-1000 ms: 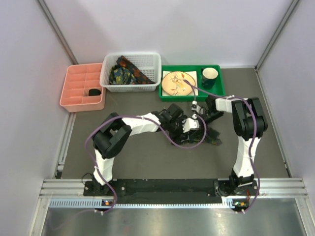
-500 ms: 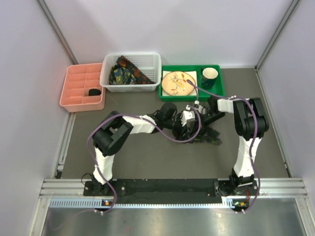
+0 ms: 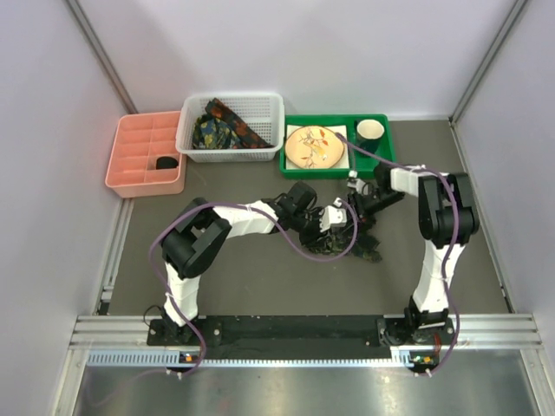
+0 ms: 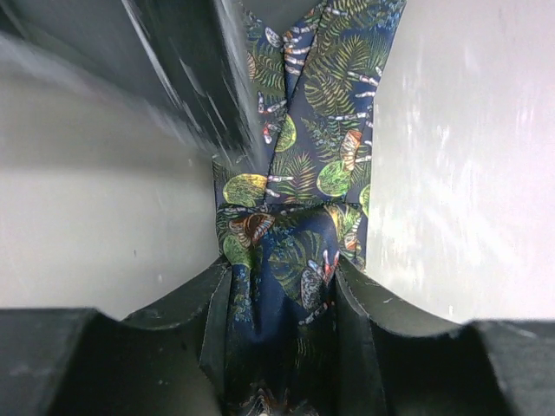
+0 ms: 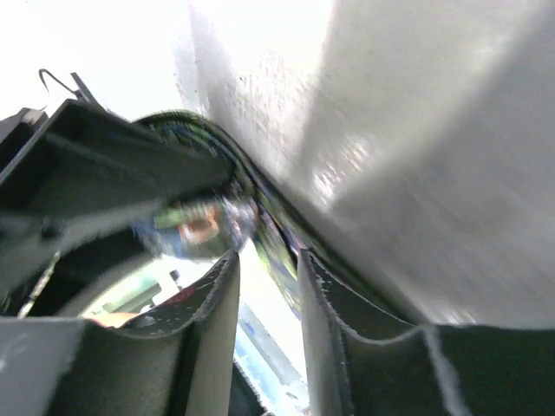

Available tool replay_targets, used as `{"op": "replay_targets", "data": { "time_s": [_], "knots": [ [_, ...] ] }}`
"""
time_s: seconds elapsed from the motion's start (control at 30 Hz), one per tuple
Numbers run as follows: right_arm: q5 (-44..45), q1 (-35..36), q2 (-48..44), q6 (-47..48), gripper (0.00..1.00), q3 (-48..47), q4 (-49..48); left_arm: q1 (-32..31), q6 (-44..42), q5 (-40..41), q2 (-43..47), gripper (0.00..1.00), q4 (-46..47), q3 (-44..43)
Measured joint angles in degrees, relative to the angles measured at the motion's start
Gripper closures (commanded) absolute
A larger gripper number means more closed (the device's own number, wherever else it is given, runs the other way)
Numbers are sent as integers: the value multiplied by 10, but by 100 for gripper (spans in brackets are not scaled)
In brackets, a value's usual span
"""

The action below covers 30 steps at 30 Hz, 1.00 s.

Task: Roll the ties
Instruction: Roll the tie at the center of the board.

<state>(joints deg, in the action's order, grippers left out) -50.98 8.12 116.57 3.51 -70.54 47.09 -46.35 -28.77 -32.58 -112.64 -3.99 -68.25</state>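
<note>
A dark tie (image 3: 364,244) with a green and orange leaf print lies bunched on the grey table at centre right. My left gripper (image 3: 332,217) reaches in from the left, and its jaws are shut on the tie (image 4: 295,173), whose fabric fills the gap at the left gripper (image 4: 282,269). My right gripper (image 3: 355,201) hovers just right of it, over the same bunch. In the right wrist view the right gripper (image 5: 269,260) stands a little open, with light showing through the gap and the tie's edge (image 5: 199,227) running past its right finger. More ties (image 3: 221,128) lie in the white basket (image 3: 186,130).
A pink divided tray (image 3: 130,156) at the far left holds a small dark thing (image 3: 166,162). Behind the grippers a green tray (image 3: 338,167) carries a patterned plate (image 3: 314,146) and a cup (image 3: 370,130). Purple cables loop off both arms.
The left jaws have closed on the tie. The right jaws, shut before, have parted. Both grippers shifted slightly over the bunched tie.
</note>
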Motion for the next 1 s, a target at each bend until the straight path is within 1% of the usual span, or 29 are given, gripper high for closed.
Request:
{"op": "replay_targets", "data": {
  "time_s": [0.1, 0.23, 0.33, 0.37, 0.4, 0.53, 0.63, 0.67, 0.7, 0.73, 0.8, 0.83, 0.87, 1.0],
  "knots": [
    [15, -30, -18, 48, 66, -13, 41, 1, -25, 7, 7, 84, -27, 0],
    [78, -64, -64, 119, 66, -15, 116, 0, -40, 8, 7, 85, -32, -1],
    [133, -68, -96, 165, 56, -6, 159, 0, -44, 8, 7, 85, -36, -2],
    [149, -68, -105, 180, 46, 1, 170, 0, -45, 8, 7, 85, -36, -2],
    [164, -68, -115, 194, 43, 12, 176, 0, -45, 8, 7, 85, -36, -2],
    [220, -62, -139, 224, 46, 73, 175, 0, -45, 8, 7, 85, -36, -2],
    [250, -49, -139, 224, 51, 111, 153, 0, -44, 8, 7, 85, -36, -2],
    [254, -44, -138, 221, 51, 116, 153, 0, -44, 8, 7, 85, -35, -2],
    [256, -39, -138, 217, 53, 117, 151, 0, -44, 8, 7, 85, -35, -2],
    [258, -35, -138, 212, 62, 118, 148, -1, -44, 9, 7, 85, -35, -2],
    [261, -27, -138, 202, 73, 118, 137, -1, -44, 9, 7, 85, -35, -2],
    [263, -22, -137, 190, 94, 118, 126, -1, -44, 9, 7, 85, -35, -2],
    [264, -20, -136, 186, 100, 118, 120, -1, -43, 9, 7, 85, -35, -2],
    [274, -16, -137, 167, 100, 116, 90, -1, -44, 9, 8, 85, -31, 1]
  ]
}}
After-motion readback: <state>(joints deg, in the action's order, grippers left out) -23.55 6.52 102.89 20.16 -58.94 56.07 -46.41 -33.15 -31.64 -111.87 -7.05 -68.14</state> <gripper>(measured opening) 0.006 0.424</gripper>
